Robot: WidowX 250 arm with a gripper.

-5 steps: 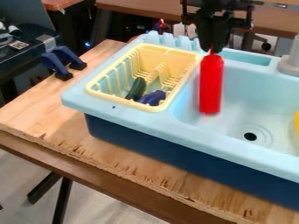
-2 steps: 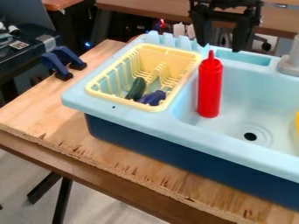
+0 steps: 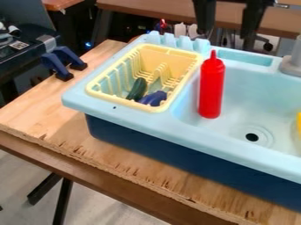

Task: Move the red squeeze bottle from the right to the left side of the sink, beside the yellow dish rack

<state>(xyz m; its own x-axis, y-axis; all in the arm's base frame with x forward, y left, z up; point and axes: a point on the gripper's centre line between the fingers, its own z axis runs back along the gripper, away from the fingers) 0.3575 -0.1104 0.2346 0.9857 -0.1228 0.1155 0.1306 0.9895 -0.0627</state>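
At the top edge of the camera view the black gripper (image 3: 226, 34) hangs with its two fingers spread wide and nothing between them. Below it, apart from the fingers, a red squeeze bottle (image 3: 211, 88) stands upright in the left part of the light blue sink basin (image 3: 244, 94). Left of the bottle is the yellow dish rack (image 3: 170, 52), holding a dark green item (image 3: 137, 89) and a purple-blue item (image 3: 154, 98).
A grey faucet (image 3: 292, 61) rises at the sink's right rear. Something yellow (image 3: 299, 121) shows at the right edge. Blue clamps (image 3: 56, 66) sit on the wooden table (image 3: 35, 110) at the back left.
The gripper was at the bottle's tip; it has opened, let go of the bottle and moved up. The bottle now stands still in the basin.
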